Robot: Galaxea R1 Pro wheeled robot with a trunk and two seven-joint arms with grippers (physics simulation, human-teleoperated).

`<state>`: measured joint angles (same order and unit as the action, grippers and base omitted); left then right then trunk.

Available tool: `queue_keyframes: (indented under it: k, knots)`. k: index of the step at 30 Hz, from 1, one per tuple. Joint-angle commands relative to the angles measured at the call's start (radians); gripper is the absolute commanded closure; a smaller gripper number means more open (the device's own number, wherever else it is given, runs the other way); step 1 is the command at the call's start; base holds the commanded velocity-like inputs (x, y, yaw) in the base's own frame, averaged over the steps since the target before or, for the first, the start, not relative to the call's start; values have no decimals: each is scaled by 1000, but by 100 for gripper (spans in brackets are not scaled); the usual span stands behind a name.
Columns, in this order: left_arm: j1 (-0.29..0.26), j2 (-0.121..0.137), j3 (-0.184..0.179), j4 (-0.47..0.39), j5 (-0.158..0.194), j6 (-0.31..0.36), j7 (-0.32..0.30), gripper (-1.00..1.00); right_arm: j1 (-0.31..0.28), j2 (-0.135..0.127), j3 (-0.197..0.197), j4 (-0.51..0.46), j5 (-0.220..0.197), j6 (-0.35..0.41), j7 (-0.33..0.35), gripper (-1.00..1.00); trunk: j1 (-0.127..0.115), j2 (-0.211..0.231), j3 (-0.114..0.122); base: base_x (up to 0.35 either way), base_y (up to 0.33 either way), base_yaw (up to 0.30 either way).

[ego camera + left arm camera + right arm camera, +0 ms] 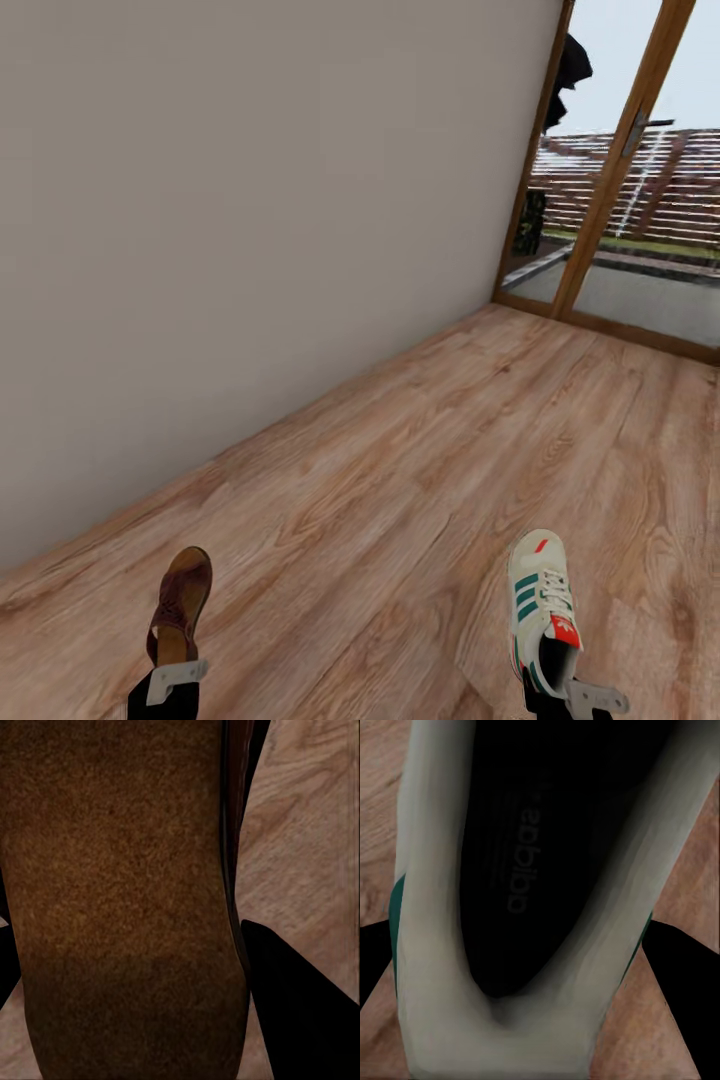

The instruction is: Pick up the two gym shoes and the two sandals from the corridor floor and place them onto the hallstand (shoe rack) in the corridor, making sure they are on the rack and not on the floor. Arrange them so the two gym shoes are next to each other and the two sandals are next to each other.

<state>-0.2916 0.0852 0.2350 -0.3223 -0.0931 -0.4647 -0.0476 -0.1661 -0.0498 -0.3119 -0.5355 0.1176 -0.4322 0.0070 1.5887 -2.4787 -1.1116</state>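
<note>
Wood-grain surface: corridor floor [400, 480], light brown planks, running to a grey wall [250, 200] and a glazed door [610, 200] with a timber frame.
Left gripper [170, 678]: jaws clamped on the heel end of a sandal [180, 600]; dark fingers [300, 1005] flank the footbed in the left wrist view.
Sandal: reddish-brown, tan footbed [120, 900], toe pointing away from the jaws, held between them.
Right gripper [575, 695]: jaws pinching the heel of a gym shoe [542, 610].
Gym shoe: white, green stripes, red-orange tongue patch; dark opening [540, 855] directly ahead of the jaws, toe extending away from them.
</note>
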Motion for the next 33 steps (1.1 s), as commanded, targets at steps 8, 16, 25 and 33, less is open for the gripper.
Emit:
queue_keyframes:
  k: [8, 16, 25, 33]
  knots:
    - [-1, -2, 9, 0, -11, -3, -6, 100, -1, 1, -6, 2, 10, -3, 1, 100, 0, 0, -1, 221, 0, -268]
    - [-1, -2, 9, 0, -11, -3, -6, 100, -1, 2, -6, 2, 9, -3, -1, 100, 0, 0, -1, 333, 0, -71]
    - [-1, -2, 9, 0, -10, -3, -6, 100, -1, 2, -6, 2, 9, -2, -2, 100, 0, 0, -1, 337, 0, -237]
    - [0, -2, 9, 0, -10, -3, -5, 100, -1, 2, -6, 2, 10, -2, -1, 100, 0, 0, -1, 338, 0, -266]
